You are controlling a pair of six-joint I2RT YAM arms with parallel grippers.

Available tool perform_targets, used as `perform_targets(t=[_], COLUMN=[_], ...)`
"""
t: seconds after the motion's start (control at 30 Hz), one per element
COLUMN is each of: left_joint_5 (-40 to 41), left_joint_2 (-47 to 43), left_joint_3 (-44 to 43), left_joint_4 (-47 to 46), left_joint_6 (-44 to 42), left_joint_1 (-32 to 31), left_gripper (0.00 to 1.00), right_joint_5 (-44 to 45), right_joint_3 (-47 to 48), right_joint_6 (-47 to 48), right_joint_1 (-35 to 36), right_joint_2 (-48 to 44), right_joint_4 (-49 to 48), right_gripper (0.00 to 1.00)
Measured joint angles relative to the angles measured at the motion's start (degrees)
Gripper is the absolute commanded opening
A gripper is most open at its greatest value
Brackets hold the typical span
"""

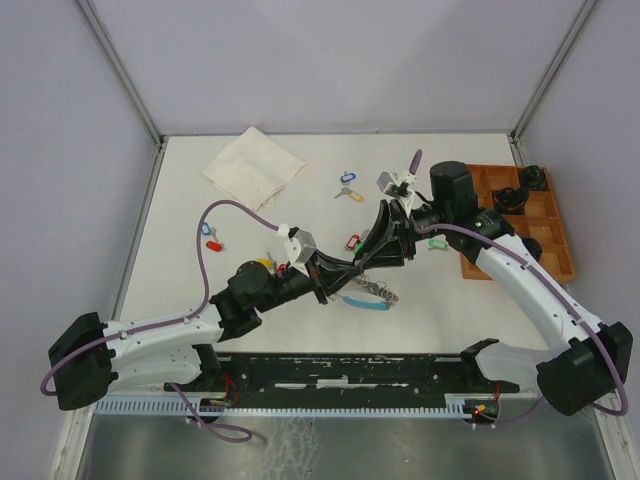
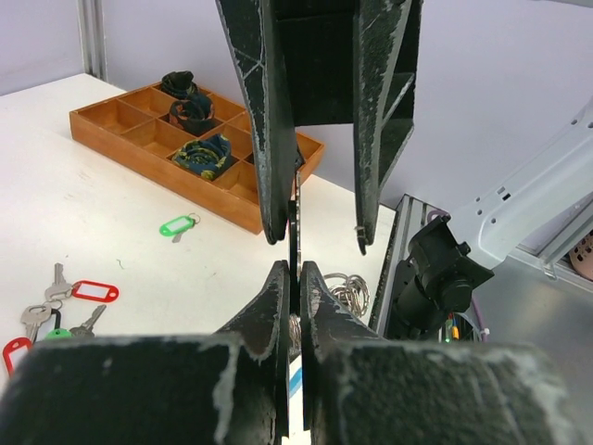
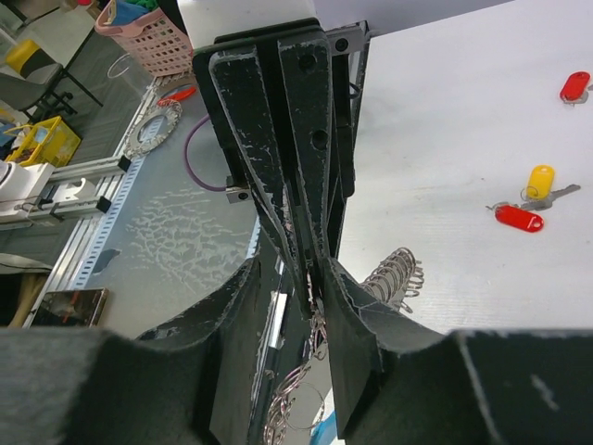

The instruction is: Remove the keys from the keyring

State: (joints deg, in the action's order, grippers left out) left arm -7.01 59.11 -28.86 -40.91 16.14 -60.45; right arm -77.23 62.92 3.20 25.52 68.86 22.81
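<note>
left gripper [image 2: 295, 278] is clamped shut on a thin dark strip [image 2: 294, 232] seen edge-on. can't tell if that's a tag or a key blade. right gripper [image 3: 295, 269] is open, fingers [image 2: 274, 139] spread and straddling the left's tips nose to nose. one finger is at or just beside the strip, with no grip that i can see.

the two meet over the middle of the tabletop [image 1: 180, 200], a bit toward the near edge. keyring [image 1: 368, 298] sits right at the meeting point on its near side: silvery beaded chain plus light-blue band, with the band nearest the near edge. left wrist view shows a silver coil of it just past the fingertips. can't tell whether it lies flat or partly hangs from the pinch.

keys [image 1: 347, 188] are loose on the tabletop:
- a blue-tag and a yellow one toward the far edge, centre
- a red-tag one just beside the right gripper body
- a green-tag key [image 1: 437, 243] between the right arm and the wooden tray [image 2: 139, 156]
- blue and red tags near the left edge
- yellow and red ones beside the left wrist

the tray runs along the right edge, with dark items in its far compartments. folded cloth [image 1: 253, 165] is toward the far left corner.
</note>
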Motion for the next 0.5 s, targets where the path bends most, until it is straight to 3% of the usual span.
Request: perform_targets(t=[0.23,0.43,0.5], left_joint_5=[0.0,0.0,0.0], left_joint_2=[0.0,0.0,0.0], left_joint_3=[0.0,0.0,0.0], left_joint_4=[-0.6,-1.4,-1.6], left_joint_6=[0.0,0.0,0.0], left_joint_1=[0.0,0.0,0.0], left_gripper=[0.03,0.03,0.03], right_joint_5=[0.6,1.0,1.2], right_joint_3=[-0.9,-0.9,-0.9], right_joint_6=[-1.9,-2.1,-1.9], right_joint_1=[0.5,0.6,0.6], right_joint_2=[0.6,0.7,0.9], right_joint_4=[-1.6,-2.6,-3.1], right_gripper=[0.37,0.05,0.01])
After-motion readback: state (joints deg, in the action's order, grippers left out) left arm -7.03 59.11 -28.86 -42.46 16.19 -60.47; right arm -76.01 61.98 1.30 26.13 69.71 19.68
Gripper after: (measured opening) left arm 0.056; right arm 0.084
